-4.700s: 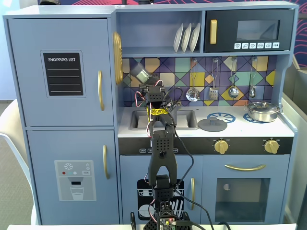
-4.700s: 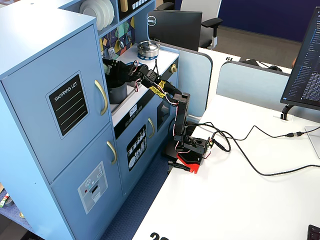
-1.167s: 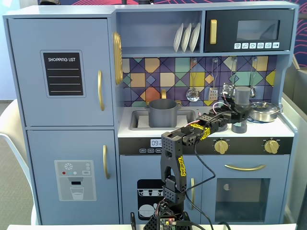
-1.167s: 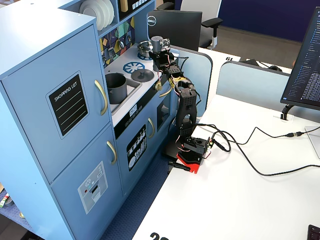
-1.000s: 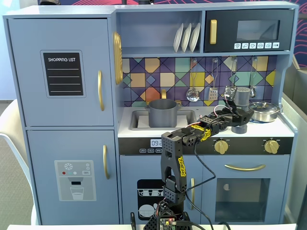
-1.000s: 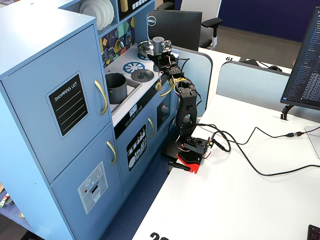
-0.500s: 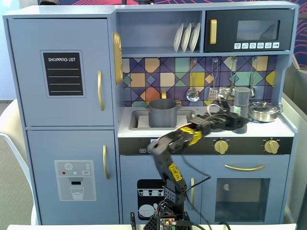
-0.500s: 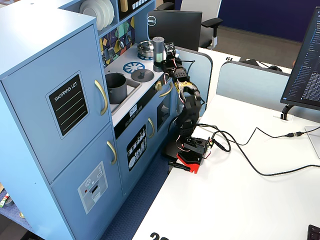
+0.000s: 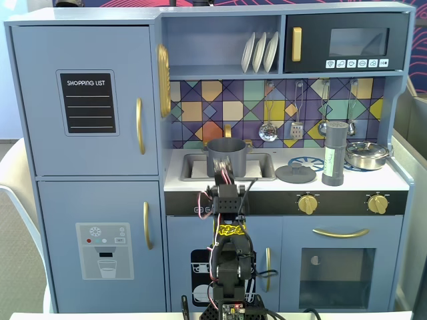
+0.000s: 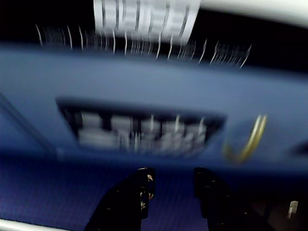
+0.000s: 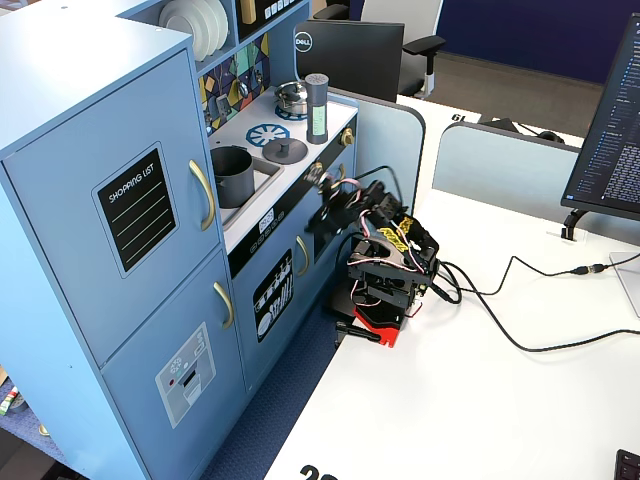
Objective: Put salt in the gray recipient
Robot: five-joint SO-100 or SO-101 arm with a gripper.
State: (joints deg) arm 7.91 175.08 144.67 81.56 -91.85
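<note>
In sink: gray pot (image 9: 225, 156); salt (image 9: 332, 153) upright on stovetop.

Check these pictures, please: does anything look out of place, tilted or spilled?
Nothing stands out. The tall dark-gray salt shaker stands upright on the stove top, the gray cylindrical pot sits level in the sink, and the flat round lid lies between them. No spill shows.

Furniture: a blue toy kitchen (image 9: 93, 200) is stood against a white desk (image 11: 520, 420).
Floor: blue carpet (image 11: 270, 420) is seen.
</note>
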